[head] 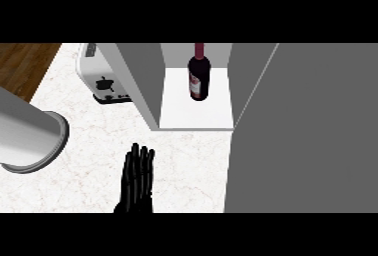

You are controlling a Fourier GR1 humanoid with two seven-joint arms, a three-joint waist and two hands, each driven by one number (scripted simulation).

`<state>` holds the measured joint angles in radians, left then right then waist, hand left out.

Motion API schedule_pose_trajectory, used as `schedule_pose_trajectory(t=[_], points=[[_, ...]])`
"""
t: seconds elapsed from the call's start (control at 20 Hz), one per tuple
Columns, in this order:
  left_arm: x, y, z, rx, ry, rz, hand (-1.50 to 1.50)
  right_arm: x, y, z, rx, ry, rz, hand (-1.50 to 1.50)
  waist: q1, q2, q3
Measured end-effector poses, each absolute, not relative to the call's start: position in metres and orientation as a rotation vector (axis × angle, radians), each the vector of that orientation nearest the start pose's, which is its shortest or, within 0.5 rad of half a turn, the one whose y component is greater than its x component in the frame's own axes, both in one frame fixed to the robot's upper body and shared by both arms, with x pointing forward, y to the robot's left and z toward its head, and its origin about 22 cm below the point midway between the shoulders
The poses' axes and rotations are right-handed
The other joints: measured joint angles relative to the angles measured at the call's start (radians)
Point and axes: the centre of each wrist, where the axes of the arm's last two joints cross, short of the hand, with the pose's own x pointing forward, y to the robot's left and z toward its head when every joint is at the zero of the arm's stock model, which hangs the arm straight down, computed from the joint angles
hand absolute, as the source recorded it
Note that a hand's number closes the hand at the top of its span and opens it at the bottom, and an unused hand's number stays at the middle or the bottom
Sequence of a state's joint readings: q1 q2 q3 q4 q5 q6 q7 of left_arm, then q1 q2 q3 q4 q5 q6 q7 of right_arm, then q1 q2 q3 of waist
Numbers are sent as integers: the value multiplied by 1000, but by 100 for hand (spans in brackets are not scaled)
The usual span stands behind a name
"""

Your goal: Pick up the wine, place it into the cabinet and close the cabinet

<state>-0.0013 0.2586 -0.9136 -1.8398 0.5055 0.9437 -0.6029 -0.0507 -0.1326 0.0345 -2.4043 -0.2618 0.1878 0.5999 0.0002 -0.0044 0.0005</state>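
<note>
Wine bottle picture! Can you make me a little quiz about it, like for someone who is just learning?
1. True or false: the wine bottle stands inside the cabinet.
2. Which appliance sits on the counter to the left of the cabinet? A. kettle B. toaster C. blender
3. Fill the gap: the cabinet door is ___ (open or shut).

Key: 1. True. 2. B. 3. open, so closing it is not yet done.
</note>
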Motion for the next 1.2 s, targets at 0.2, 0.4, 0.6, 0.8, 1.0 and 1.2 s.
schedule_pose_trajectory(t=[0.2,0.4,0.6,0.8,1.0,1.2], points=[[130,115,34,-169,-1916,222,-150,166,-225,190,284,-1795,421,150,0,1,0],[114,135,43,-202,-1923,184,-150,167,-222,192,303,-1795,468,150,1,1,0],[111,153,48,-195,-1924,183,-150,163,-220,181,347,-1748,496,150,-2,1,0],[107,170,51,-178,-1930,191,-150,157,-208,171,438,-1657,491,150,0,0,-1],[112,195,56,-157,-1950,205,-150,150,-197,162,522,-1590,495,150,0,0,-1],[111,213,61,-139,-1965,226,-150,146,-181,164,608,-1558,589,150,4,-2,-2]])
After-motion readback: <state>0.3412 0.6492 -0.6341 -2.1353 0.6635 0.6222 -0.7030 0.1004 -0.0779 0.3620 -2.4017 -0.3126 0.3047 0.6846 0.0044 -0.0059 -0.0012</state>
